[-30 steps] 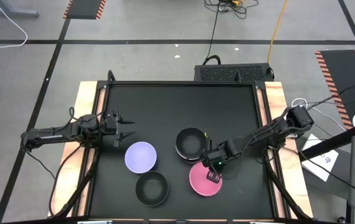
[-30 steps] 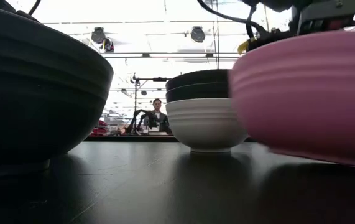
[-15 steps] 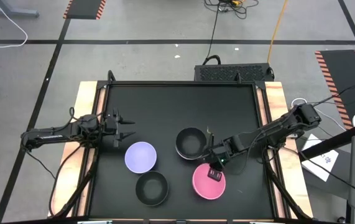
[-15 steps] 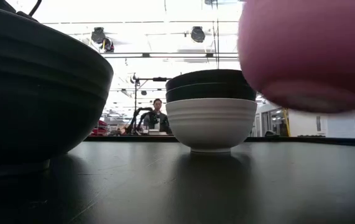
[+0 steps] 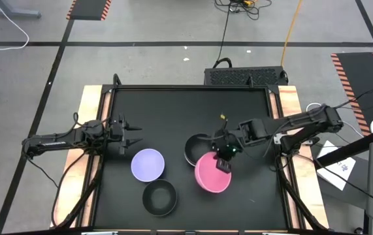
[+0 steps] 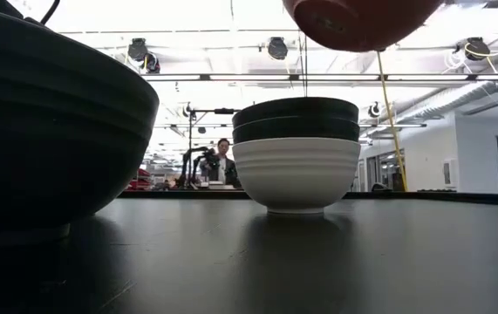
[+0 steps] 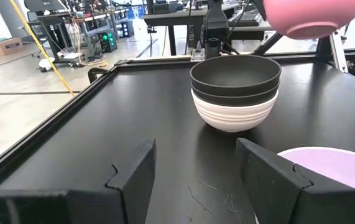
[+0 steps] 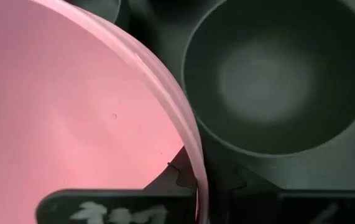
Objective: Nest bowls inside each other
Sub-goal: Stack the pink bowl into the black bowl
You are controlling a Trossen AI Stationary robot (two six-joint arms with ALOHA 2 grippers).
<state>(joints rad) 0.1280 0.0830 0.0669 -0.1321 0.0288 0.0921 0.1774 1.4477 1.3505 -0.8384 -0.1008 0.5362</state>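
My right gripper (image 5: pixel 223 163) is shut on the pink bowl (image 5: pixel 211 175), which hangs in the air beside the stack (image 5: pixel 198 149). The low view shows the pink bowl's underside (image 6: pixel 362 16) above the stack (image 6: pixel 296 157), a white bowl with two black bowls nested in it, standing on the table. The lavender bowl (image 5: pixel 147 164) and a single black bowl (image 5: pixel 159 197) rest on their bases toward the near edge. My left gripper (image 5: pixel 131 134) waits open near the left edge, short of the lavender bowl (image 7: pixel 332 169). My right gripper pinches the pink bowl's rim (image 8: pixel 193 165) on its far-right side, with one finger inside the bowl (image 8: pixel 102 208) and one outside (image 8: pixel 242 186). The fingers come from above, pointing down. The bowl is lifted clear of the table, opening up.
The black tabletop has a raised frame (image 5: pixel 193 87) around it. Bare table lies toward the far edge and the right side. Beyond the table the low view shows a person (image 6: pixel 222 161) far off in the room.
My right gripper has risen and moved toward the far-left, toward the stack. The pink bowl has gone with it, from just above the table near the near edge to high in the air beside the stack.
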